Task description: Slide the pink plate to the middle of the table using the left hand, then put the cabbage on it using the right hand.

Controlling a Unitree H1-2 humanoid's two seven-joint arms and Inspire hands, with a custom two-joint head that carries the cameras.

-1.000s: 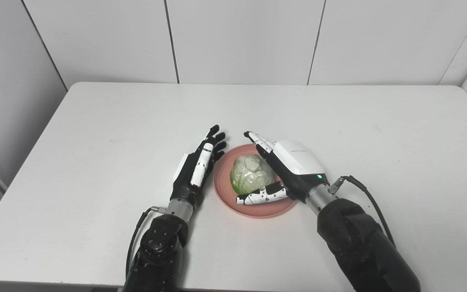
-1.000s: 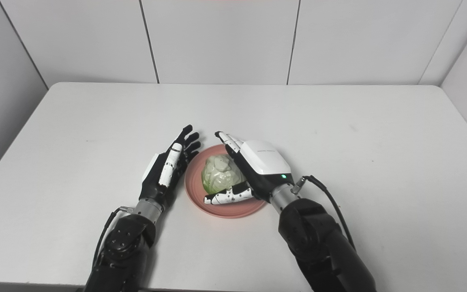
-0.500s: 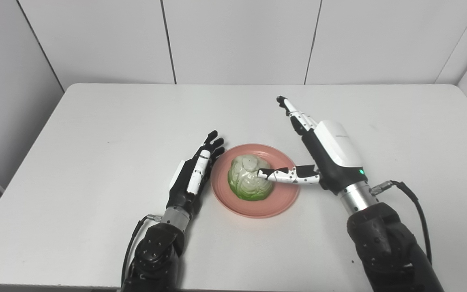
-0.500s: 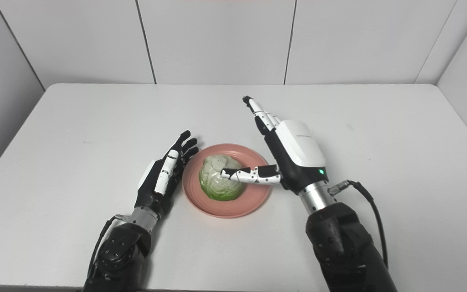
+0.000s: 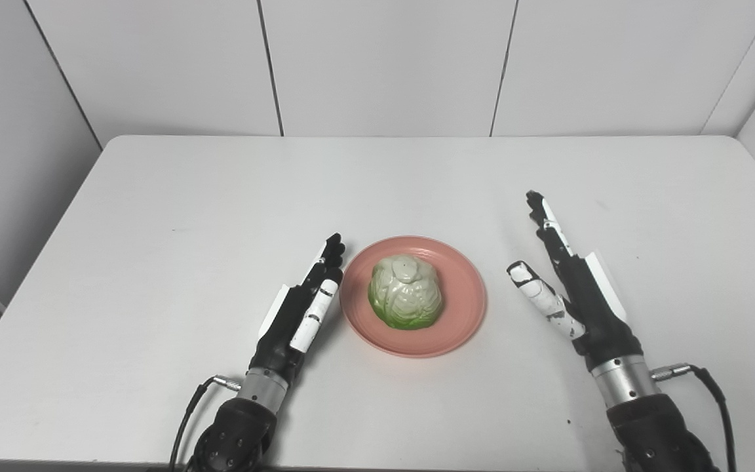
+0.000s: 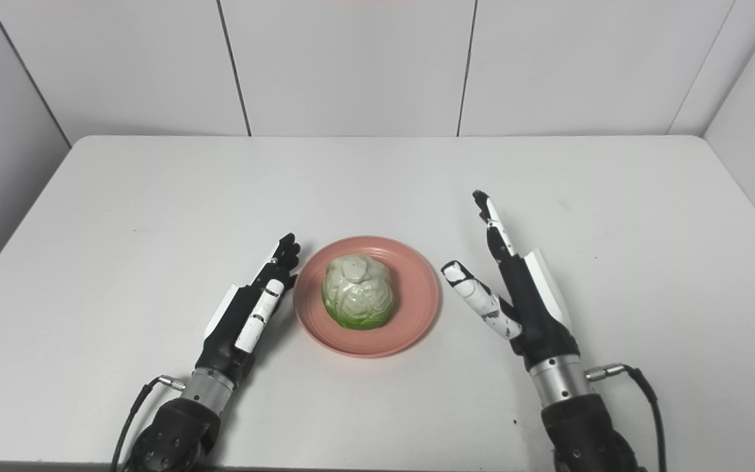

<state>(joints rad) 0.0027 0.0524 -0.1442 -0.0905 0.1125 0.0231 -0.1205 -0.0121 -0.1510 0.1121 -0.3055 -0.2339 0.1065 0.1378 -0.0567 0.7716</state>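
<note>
Nearest, the left hand (image 5: 295, 314) at nine o'clock and the right hand (image 5: 577, 288) at three both have fingers apart and empty. Between them, mid-counter (image 5: 154, 196), the cabbage (image 5: 406, 292) sits on the pink plate (image 5: 463, 308). A careless left-hand withdrawal could nudge the plate's rim.

I find no legible text, label, brand, number or sign, none on the bench (image 5: 220, 196), none on either hand, none on the wall panels (image 5: 384, 65) behind.
</note>
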